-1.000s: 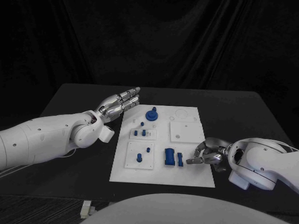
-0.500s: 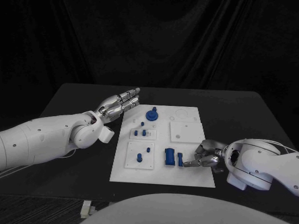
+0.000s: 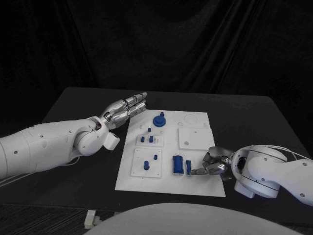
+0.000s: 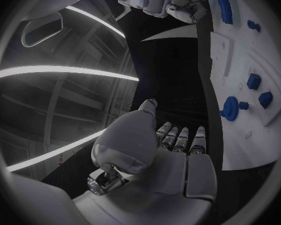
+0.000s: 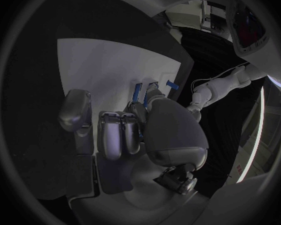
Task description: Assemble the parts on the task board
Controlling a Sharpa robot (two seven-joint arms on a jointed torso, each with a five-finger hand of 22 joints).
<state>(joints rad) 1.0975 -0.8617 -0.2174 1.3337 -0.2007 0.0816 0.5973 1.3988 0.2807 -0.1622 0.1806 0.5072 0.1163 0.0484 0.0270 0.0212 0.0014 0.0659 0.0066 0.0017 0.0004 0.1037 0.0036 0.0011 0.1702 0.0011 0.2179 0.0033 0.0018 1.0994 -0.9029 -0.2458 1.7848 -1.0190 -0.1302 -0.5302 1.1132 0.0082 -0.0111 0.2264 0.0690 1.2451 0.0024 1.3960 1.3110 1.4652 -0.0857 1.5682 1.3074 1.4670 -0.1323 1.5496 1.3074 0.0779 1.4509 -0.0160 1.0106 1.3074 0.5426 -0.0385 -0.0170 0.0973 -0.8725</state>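
Stretching out under me is a black table [image 3: 72,105] backed by dark curtains [image 3: 164,44], with the white board [image 3: 199,183] lying in its middle and blue parts [image 3: 177,164] scattered across it. Off the board's far left corner my left hand [image 3: 126,107] hovers flat, fingers straight and close together, holding nothing. At the board's near right edge my right hand [image 3: 212,164] is curled beside a small blue piece [image 3: 189,167]; I cannot tell whether it grips it.
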